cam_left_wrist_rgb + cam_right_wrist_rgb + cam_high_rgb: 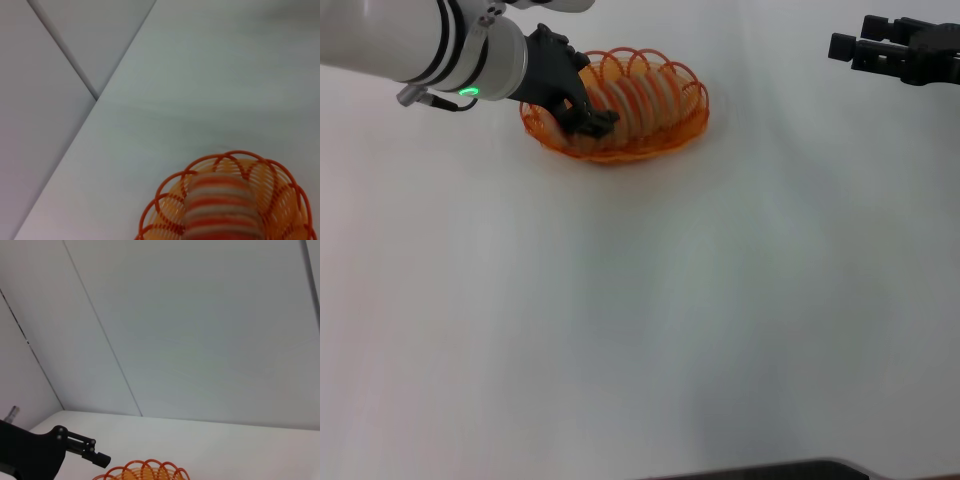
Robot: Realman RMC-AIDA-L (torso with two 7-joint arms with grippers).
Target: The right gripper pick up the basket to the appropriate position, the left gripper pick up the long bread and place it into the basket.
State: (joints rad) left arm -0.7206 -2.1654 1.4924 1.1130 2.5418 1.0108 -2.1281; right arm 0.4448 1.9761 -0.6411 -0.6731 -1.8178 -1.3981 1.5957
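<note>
The orange wire basket stands on the white table at the back, left of centre. The long bread, tan with orange ridges, lies inside it. My left gripper reaches into the basket's left end, its fingers open on either side of that end of the bread. The left wrist view shows the bread close up inside the basket. My right gripper is open and empty at the back right, well away from the basket. The basket's rim shows low in the right wrist view.
The white table spreads bare in front of the basket. A dark edge runs along its front. A pale panelled wall stands behind the table.
</note>
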